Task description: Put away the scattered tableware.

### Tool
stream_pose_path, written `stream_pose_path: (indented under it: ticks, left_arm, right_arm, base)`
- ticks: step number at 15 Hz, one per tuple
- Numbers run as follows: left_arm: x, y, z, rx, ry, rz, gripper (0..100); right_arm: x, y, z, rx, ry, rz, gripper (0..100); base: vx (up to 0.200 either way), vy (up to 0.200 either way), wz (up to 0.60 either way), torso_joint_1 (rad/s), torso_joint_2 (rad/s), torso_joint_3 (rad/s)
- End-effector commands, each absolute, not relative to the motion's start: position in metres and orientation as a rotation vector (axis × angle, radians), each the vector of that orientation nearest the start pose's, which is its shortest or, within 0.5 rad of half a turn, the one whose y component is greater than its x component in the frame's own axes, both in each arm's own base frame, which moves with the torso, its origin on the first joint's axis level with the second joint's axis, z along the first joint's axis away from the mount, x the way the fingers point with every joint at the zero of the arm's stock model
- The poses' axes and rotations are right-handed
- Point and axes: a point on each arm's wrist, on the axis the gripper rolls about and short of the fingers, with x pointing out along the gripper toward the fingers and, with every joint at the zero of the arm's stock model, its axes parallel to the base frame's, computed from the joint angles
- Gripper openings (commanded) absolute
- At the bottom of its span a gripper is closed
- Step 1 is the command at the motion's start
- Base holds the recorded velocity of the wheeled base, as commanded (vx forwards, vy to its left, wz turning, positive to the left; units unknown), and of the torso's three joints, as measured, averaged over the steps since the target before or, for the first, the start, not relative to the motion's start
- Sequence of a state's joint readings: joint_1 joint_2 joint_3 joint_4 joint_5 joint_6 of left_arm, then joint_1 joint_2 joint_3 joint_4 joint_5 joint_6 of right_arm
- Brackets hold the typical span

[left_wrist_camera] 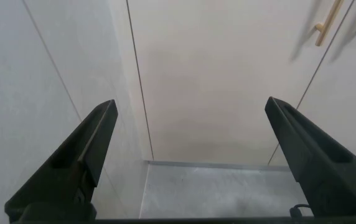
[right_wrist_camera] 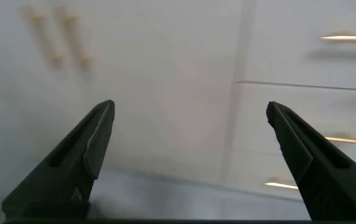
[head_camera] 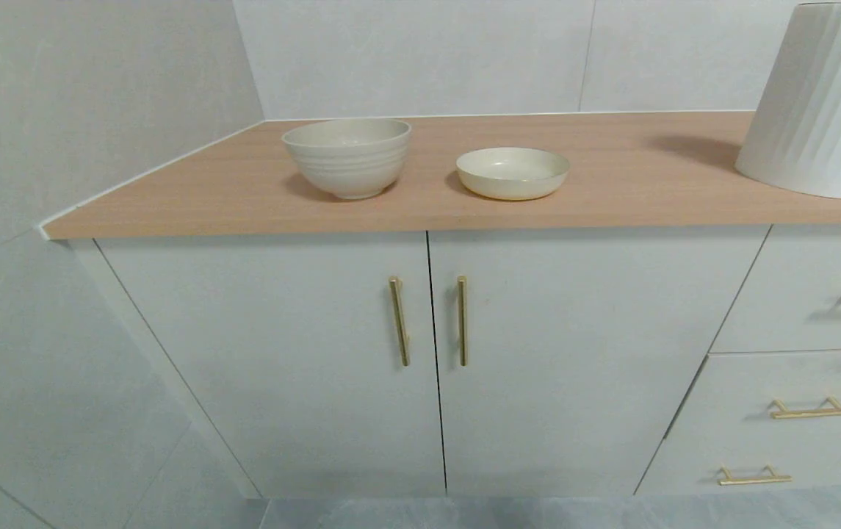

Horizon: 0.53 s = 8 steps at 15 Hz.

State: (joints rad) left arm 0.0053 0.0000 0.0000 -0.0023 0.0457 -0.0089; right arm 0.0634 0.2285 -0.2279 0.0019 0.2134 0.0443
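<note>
Wooden countertop (head_camera: 611,184): ribbed bowl (head_camera: 347,156) left, shallow dish (head_camera: 513,173) just right, apart. Left gripper (left_wrist_camera: 190,102) and right gripper (right_wrist_camera: 190,104) spread wide, empty, low before cabinet doors (head_camera: 280,353). Recommend gripping brass handle (head_camera: 399,320) squarely, pulling straight.

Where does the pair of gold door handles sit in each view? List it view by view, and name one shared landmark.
Head view: pair of gold door handles, mid-frame, below the countertop.
Left wrist view: on the doors beyond the open left gripper, handles at.
Right wrist view: beyond the open right gripper, blurred, at.
Shared landmark: grey floor at the cabinet's foot.
</note>
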Motion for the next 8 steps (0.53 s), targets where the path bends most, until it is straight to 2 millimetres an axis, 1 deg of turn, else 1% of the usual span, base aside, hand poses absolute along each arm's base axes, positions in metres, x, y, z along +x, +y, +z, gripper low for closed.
stream_pose_path:
  ticks: [1, 3, 5, 7, 8]
  left_arm:
    - [-0.023, 0.001, 0.076, -0.011, -0.003, 0.052, 100]
    - [-0.023, 0.001, 0.076, -0.009, -0.003, 0.052, 100]
    - [-0.023, 0.001, 0.076, -0.009, -0.003, 0.052, 100]
    - [-0.023, 0.001, 0.076, -0.009, -0.003, 0.052, 100]
    - [-0.023, 0.001, 0.076, -0.009, -0.003, 0.052, 100]
  right_arm:
    - [0.051, 0.017, 0.179, 0.083, 0.317, 0.53, 100]
    - [0.096, 0.036, 0.191, 0.076, 0.434, 0.621, 100]
    - [0.13, 0.059, 0.193, 0.059, 0.478, 0.707, 100]
    - [0.158, 0.088, 0.192, 0.069, 0.494, 0.792, 100]
    - [0.176, 0.106, 0.19, 0.081, 0.494, 0.831, 100]
  base:
    - [0.0, 0.0, 0.0, 0.0, 0.0, 0.0]
    - [0.0, 0.0, 0.0, 0.0, 0.0, 0.0]
    - [0.0, 0.0, 0.0, 0.0, 0.0, 0.0]
    - [0.0, 0.0, 0.0, 0.0, 0.0, 0.0]
    - [0.0, 0.0, 0.0, 0.0, 0.0, 0.0]
